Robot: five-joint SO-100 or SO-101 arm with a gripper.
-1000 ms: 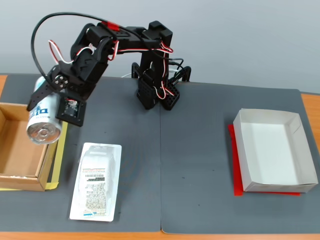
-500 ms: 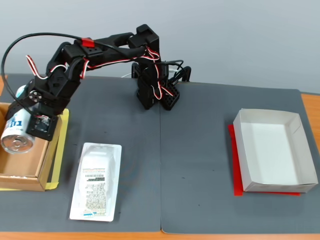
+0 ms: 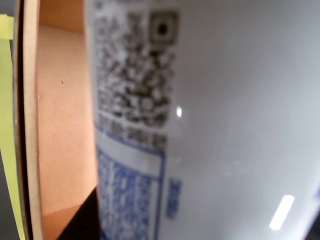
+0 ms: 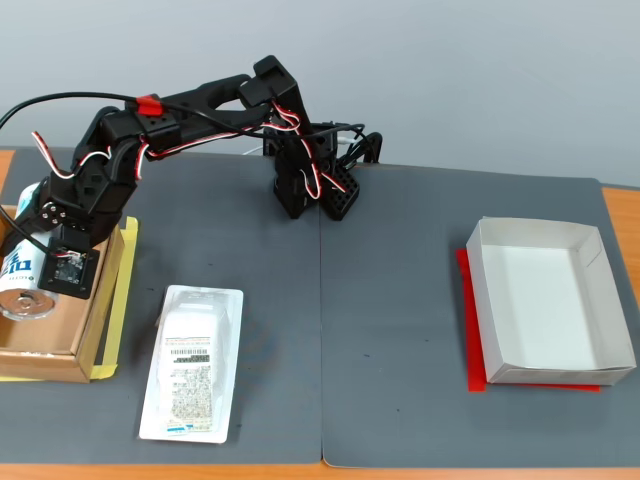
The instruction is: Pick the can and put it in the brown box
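In the fixed view the white can (image 4: 22, 283) with blue lettering is held tilted, silver end toward the camera, over the brown box (image 4: 55, 362) at the far left. My gripper (image 4: 35, 262) is shut on the can, with the black arm stretched over the box's right wall. The wrist view is filled by the can's (image 3: 210, 125) white side with a QR code and blue print. To its left shows the brown box's (image 3: 60, 125) cardboard floor and wall. The gripper's fingers are hidden in the wrist view.
A flat white plastic-wrapped packet (image 4: 192, 362) with a barcode label lies on the dark mat right of the brown box. A white paper box (image 4: 549, 300) on a red underlay sits at the right. The arm's base (image 4: 310, 185) stands at the back centre. Yellow tape (image 4: 115, 300) edges the brown box.
The arm has swung left and lowered, carrying the can from above the box's right wall to over the brown box's opening.
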